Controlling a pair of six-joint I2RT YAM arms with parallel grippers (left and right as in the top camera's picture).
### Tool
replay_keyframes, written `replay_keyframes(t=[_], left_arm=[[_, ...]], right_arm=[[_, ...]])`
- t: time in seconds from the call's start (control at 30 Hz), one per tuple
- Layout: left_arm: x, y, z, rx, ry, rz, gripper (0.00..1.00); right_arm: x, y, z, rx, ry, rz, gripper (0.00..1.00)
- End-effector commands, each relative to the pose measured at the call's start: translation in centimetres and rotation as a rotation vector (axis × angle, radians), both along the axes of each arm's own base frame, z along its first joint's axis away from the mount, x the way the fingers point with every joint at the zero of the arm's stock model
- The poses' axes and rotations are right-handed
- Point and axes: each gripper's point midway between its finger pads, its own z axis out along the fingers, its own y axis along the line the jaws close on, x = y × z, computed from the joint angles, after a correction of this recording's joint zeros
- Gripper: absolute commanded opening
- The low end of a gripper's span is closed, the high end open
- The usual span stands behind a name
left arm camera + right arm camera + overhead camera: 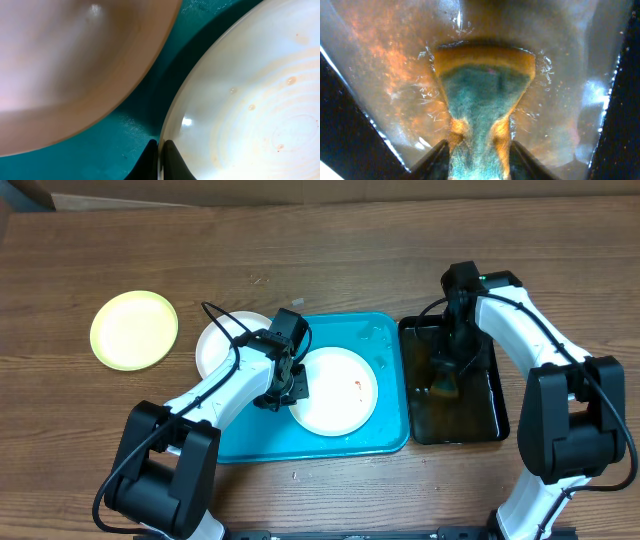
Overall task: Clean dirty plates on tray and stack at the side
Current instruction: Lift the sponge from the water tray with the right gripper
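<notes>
The left hand (285, 385) is clenched on the left rim of the smeared white plate (338, 392), which lies in the blue tray (385, 335). A second white plate (222, 345) overlaps the tray's upper-left corner. The yellow-green plate (133, 330) sits well apart on the counter (350, 260). The right hand (447, 372) is grasping a sponge (482, 100), pinching it in the black tub (495, 395) of water.

Brown wood-grain counter (330, 250) spreads beneath me, grain running side to side, lit evenly from above, faint sheen. Pale tan strip (300, 192) borders far edge; can't tell what it is.
</notes>
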Motion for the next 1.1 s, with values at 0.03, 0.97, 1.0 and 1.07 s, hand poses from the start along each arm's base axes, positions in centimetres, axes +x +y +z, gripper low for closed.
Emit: replay_keyframes(t=[0.03,0.97,1.0,1.07], left_arm=[[0.4,-0.1,0.1,0.008,-0.010,-0.015,0.04],[0.4,-0.1,0.1,0.007,-0.010,-0.015,0.04],[0.4,-0.1,0.1,0.007,-0.010,-0.015,0.04],[0.4,-0.1,0.1,0.007,-0.011,-0.015,0.04]], right_arm=[[0.2,0.1,0.7,-0.005,-0.031,0.006,0.60],[0.4,-0.1,2.2,-0.030,-0.023,0.015,0.04],[0.5,0.3,2.1,-0.008,-0.025,0.011,0.04],[0.1,0.6,2.2,0.011,-0.010,0.043,0.04]])
